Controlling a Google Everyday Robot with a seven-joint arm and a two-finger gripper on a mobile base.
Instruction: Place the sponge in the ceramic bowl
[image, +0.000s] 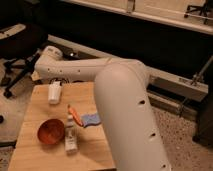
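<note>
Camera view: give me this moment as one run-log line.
small flat blue sponge: on wooden table, ungrasped | glossy orange-red ceramic bowl: empty | gripper: far table edge, by white cup

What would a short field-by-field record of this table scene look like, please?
surface: wooden table
sponge: blue, flat on the table, right of the orange stick, outside the bowl
bowl: orange-red, front left, looks empty
bottle: white, just right of the bowl
cup: white, near the far edge
gripper: at the far edge, just above the cup, away from the sponge
task: not yet done
</note>
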